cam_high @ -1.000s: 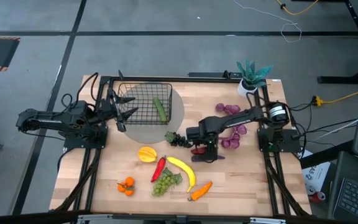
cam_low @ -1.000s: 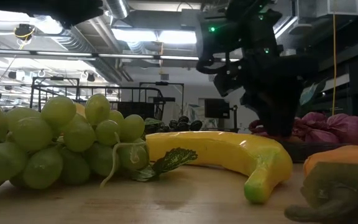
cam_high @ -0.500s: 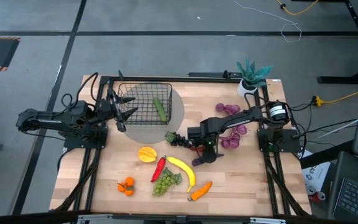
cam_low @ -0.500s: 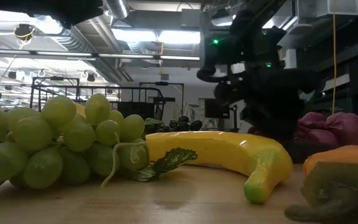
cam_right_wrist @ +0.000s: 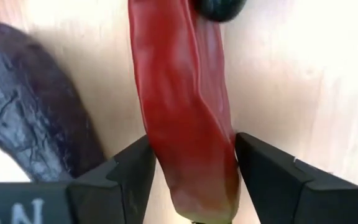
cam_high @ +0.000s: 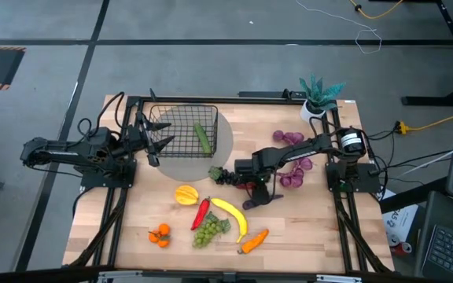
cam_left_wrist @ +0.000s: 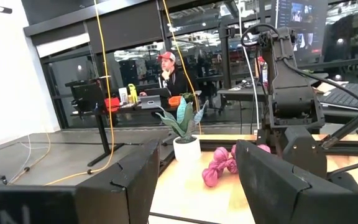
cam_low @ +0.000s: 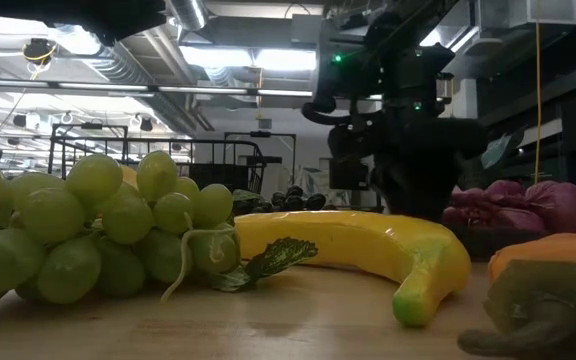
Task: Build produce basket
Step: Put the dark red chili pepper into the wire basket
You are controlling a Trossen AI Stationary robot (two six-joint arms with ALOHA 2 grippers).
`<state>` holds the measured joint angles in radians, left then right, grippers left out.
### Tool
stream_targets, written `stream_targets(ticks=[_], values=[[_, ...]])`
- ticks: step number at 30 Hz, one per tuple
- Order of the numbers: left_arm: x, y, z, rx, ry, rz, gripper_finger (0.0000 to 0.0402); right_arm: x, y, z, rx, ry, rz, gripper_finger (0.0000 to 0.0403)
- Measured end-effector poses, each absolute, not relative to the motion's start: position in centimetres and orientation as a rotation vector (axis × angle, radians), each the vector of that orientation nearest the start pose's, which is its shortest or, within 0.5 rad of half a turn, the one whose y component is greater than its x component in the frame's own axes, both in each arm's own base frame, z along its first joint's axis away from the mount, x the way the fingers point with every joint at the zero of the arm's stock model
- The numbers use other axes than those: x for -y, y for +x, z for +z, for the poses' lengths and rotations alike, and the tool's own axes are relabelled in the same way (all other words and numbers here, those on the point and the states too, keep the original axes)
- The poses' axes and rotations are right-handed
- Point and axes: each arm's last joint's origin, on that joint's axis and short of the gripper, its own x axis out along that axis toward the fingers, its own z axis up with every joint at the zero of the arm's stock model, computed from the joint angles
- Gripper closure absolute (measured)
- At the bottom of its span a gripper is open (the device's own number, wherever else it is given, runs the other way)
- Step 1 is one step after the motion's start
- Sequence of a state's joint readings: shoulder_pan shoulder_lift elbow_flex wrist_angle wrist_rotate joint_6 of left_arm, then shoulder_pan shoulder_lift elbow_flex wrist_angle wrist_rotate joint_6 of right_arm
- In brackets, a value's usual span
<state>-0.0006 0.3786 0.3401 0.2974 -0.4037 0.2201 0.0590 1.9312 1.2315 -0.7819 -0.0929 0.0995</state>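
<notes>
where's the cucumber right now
In the high view, the cucumber lies inside the basket at the table's far left, just right of the left gripper.

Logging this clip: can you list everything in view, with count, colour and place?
basket: 1, black wire, far left, on mat
mat: 1, grey, round, under basket
cucumber: 1, green, in basket
dark grapes: 1 bunch, table centre
chili: 2, red; one beside banana, one in right jaws
eggplant: 1, dark purple, beside that chili
banana: 1, yellow, near centre
green grapes: 1 bunch, near edge
oranges: 1 cluster, orange, near left
carrot: 1, orange, near edge
round fruit: 1, yellow-orange, left of chili
string: purple, right side
plant: 1, teal, white pot, far right corner
person: 1, seated in room behind
left gripper: open, at basket's left side
right gripper: part open around chili, centre
</notes>
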Motion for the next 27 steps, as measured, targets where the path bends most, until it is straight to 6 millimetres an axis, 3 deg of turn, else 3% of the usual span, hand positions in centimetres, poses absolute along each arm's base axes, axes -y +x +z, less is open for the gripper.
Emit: stream_targets(ticks=[10,18,21,27], values=[[-1.1,11.3,27.6,0.209,0.164,0.427,0.0198,-2.3,34.6,14.2,-1.496,0.099,0.034,0.019],[-1.1,11.3,27.5,0.205,0.165,0.427,0.0198,-2.2,34.3,14.2,-1.533,0.14,-0.008,0.027],[-1.1,11.3,27.5,0.205,0.165,0.427,0.0198,-2.2,34.1,14.3,-1.558,0.143,-0.01,0.0283],[-1.1,11.3,27.5,0.205,0.165,0.427,0.0198,-2.2,33.8,16.3,-1.677,0.169,-0.066,0.0277]])
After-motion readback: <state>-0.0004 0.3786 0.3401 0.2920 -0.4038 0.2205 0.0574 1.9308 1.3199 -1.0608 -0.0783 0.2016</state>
